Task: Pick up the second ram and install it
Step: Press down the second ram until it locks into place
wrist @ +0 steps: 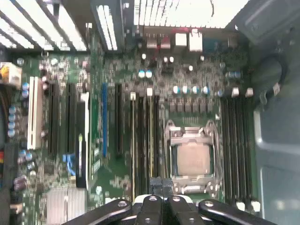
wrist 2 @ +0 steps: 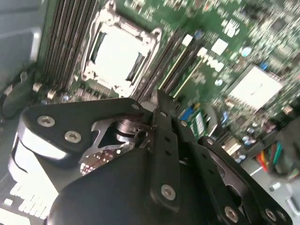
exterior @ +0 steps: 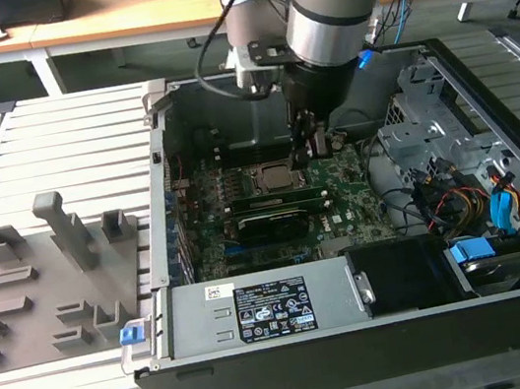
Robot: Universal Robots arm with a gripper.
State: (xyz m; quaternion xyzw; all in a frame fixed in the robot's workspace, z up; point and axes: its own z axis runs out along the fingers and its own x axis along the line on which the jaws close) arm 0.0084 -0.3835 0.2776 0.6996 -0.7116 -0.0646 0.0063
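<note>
My gripper (exterior: pixel 305 153) hangs inside the open computer case, low over the green motherboard (exterior: pixel 354 207), with its fingers pressed together and nothing visible between them. In both wrist views the fingertips (wrist: pixel 161 183) (wrist 2: pixel 158 104) hover at the end of the memory slots beside the processor socket (wrist: pixel 192 159). A long narrow green stick, a ram (exterior: pixel 272 196), stands seated in those slots (wrist: pixel 140 140) next to the socket. I cannot tell whether it is the second ram.
A grey parts holder (exterior: pixel 50 280) lies on the slatted table at the exterior view's left. Inside the case are the power supply (exterior: pixel 269 308), a black card (exterior: pixel 270 223), a drive cage (exterior: pixel 427 117) and coloured cables (exterior: pixel 461 201). The case walls close in all around.
</note>
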